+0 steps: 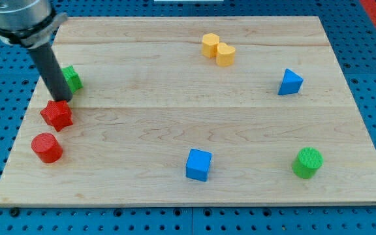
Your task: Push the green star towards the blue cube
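my tip (64,99) is bare, clamping nothing, touching green star (72,78) just above it; blue cube (198,164) sits far down-right of star

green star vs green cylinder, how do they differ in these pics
The green star sits at the view's upper left, partly hidden behind my tip; the green cylinder stands in full view at the lower right. The star is lobed, the cylinder round. Both are green.

My tip (62,99) sits between the green star (72,78) and red star (57,115). The blue cube (198,164) lies well apart, toward the view's bottom.
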Available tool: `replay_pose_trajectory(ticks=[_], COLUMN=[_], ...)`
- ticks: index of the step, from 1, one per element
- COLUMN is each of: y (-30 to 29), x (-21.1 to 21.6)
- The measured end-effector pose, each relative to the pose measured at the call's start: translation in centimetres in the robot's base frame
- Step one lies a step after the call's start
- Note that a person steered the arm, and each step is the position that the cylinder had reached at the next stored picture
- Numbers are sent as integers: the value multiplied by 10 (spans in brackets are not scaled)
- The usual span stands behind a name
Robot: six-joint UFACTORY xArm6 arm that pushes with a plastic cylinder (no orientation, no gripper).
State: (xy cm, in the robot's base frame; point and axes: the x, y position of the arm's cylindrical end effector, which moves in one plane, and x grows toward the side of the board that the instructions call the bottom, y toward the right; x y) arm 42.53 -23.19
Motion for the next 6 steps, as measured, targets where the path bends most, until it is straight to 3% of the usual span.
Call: replay_pose_trajectory(ticks=[2, 3, 4, 5, 6], y=[22, 25, -52, -58, 42], x=[50, 22, 6, -60, -43])
